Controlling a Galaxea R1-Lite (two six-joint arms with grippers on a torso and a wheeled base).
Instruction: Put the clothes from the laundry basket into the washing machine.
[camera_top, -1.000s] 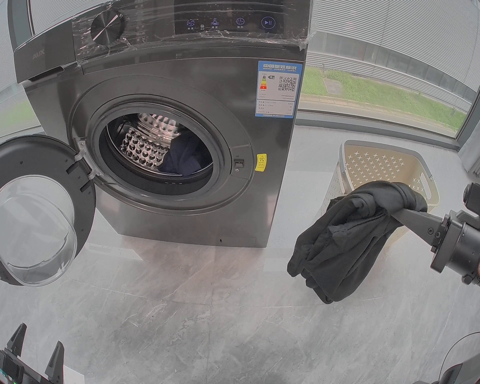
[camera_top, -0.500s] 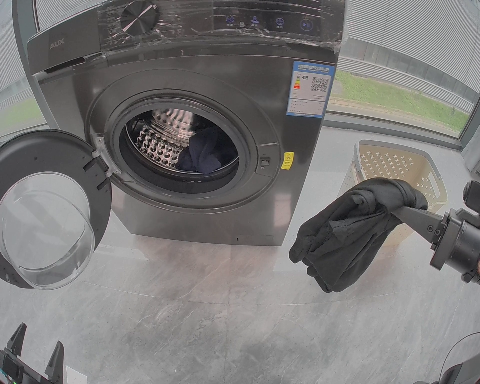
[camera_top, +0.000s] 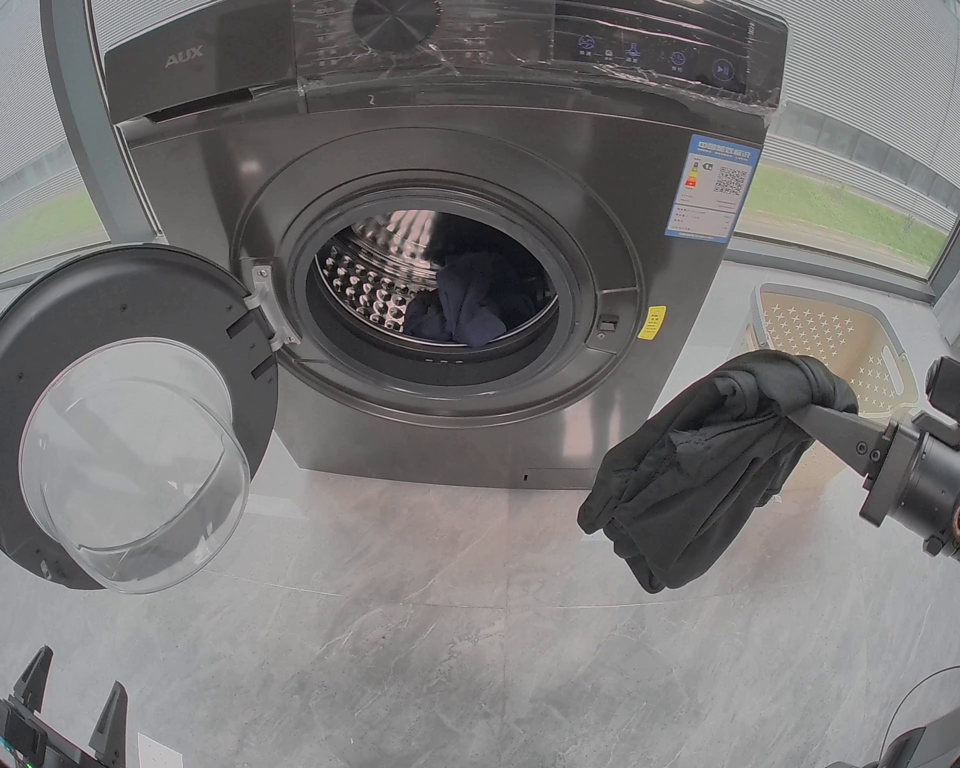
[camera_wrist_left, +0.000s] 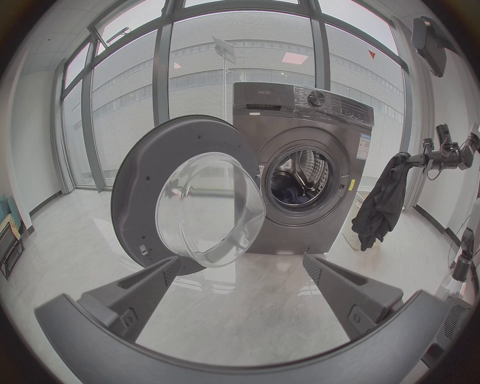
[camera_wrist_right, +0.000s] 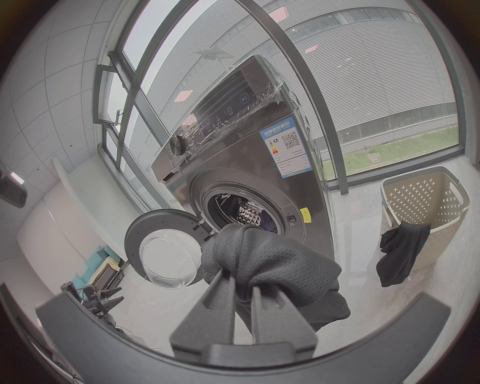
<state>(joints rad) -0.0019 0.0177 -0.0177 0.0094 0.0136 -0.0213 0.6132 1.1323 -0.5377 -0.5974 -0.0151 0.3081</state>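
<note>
The grey washing machine (camera_top: 640, 200) stands ahead with its round door (camera_top: 120, 300) swung open to the left. Dark blue clothes (camera_top: 475, 305) lie inside the drum. My right gripper (camera_top: 810, 415) is shut on a dark grey garment (camera_top: 700, 470) that hangs above the floor, right of the machine and in front of the beige laundry basket (camera_top: 840, 345). In the right wrist view the right gripper (camera_wrist_right: 242, 290) pinches the garment (camera_wrist_right: 280, 260), and another dark piece (camera_wrist_right: 400, 250) hangs over the basket's (camera_wrist_right: 425, 195) rim. My left gripper (camera_top: 70, 700) stands open low at the near left, holding nothing.
Grey tiled floor (camera_top: 400, 640) lies open between me and the machine. The open door juts out to the left of the drum opening. Tall windows (camera_top: 860, 150) run behind the machine and the basket.
The head view has shifted: the washing machine now sits further right and looks nearer. My right gripper still holds the garment in the same spot in the picture. The left gripper is unchanged.
</note>
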